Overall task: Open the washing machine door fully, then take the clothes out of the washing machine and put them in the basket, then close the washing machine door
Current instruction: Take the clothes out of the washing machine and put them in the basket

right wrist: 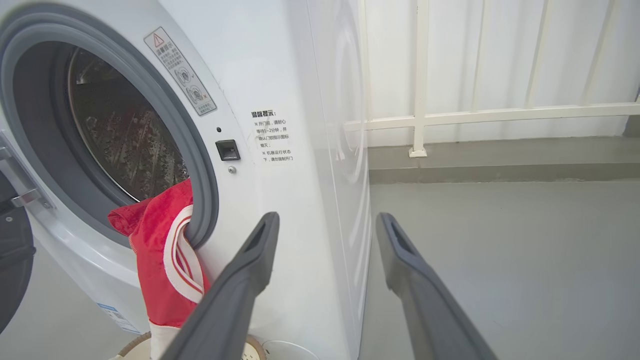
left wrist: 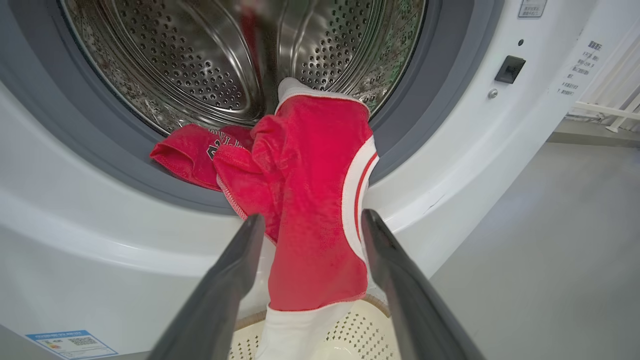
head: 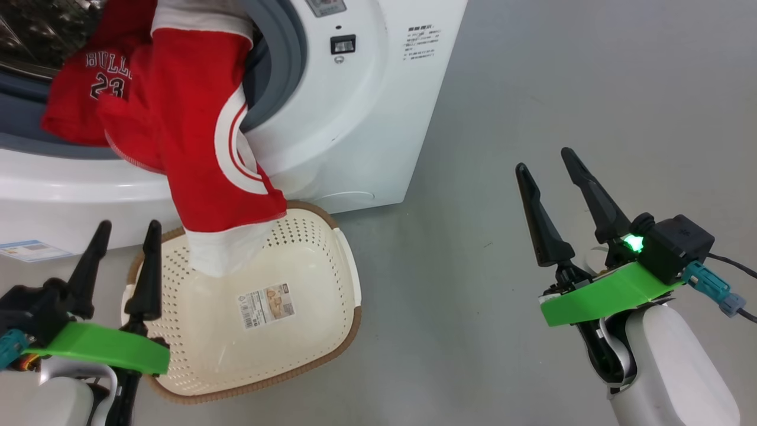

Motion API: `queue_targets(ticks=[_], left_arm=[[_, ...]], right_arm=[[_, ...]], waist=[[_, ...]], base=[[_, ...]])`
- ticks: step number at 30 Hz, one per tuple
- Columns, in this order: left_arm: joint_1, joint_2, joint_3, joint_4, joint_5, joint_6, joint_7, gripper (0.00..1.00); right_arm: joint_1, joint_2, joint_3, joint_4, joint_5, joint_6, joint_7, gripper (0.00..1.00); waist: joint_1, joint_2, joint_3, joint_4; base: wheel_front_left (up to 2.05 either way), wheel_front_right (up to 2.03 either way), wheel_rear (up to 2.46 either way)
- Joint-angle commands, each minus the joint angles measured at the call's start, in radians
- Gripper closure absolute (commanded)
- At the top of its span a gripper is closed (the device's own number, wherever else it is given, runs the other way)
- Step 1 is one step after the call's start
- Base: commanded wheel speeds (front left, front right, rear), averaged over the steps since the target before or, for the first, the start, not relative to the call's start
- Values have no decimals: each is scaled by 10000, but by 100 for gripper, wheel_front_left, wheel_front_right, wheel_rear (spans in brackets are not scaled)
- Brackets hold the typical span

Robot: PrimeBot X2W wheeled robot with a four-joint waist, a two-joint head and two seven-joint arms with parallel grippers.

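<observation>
L tool (head: pixel 130 225) is hovering empty, fingers spread wide, right at the left rim of the basket (head: pixel 353 307) on the floor (head: pixel 473 296) by the washing machine (head: pixel 366 118). Straight ahead of it, red white-striped shorts (head: pixel 201 148) are hanging out of the drum (left wrist: pixel 200 60) over the grey seal (head: pixel 278 65), white end dipping into the basket. Bulls 23 jersey (head: pixel 89 89) is lying on the seal, left of the shorts. R tool (head: pixel 543 160) is hanging well off to the right, wide & empty.
</observation>
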Motion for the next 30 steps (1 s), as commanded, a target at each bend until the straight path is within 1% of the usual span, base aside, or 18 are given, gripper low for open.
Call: queue_targets(ticks=[1, 10, 17, 24, 27, 30], left_arm=[[1, 413, 413, -383, 109, 135, 23, 0], [252, 470, 366, -1147, 88, 428, 273, 0], [185, 467, 291, -1240, 85, 497, 383, 0], [-586, 544, 101, -1099, 187, 424, 827, 0], [-1151, 612, -58, -757, 268, 354, 1245, 0], [-1829, 533, -244, -351, 240, 193, 1669, 0]], right_arm=[[214, 38, 116, -284, 121, 16, -46, 0], [184, 61, 128, -261, 91, 16, -46, 0], [139, 56, 159, -239, 100, 16, -46, 0], [83, 16, 249, -208, 107, 16, -46, 0], [47, 7, 307, -190, 113, 16, -46, 0], [2, 2, 352, -184, 122, 16, -46, 0]], waist=[[0, 0, 11, 3], [0, 0, 8, -50], [0, 0, 15, -56], [0, 0, 5, -33], [0, 0, 28, -45], [0, 0, 89, -78]], base=[[0, 0, 0], [0, 0, 0], [0, 0, 0], [0, 0, 0], [0, 0, 0], [0, 0, 0]])
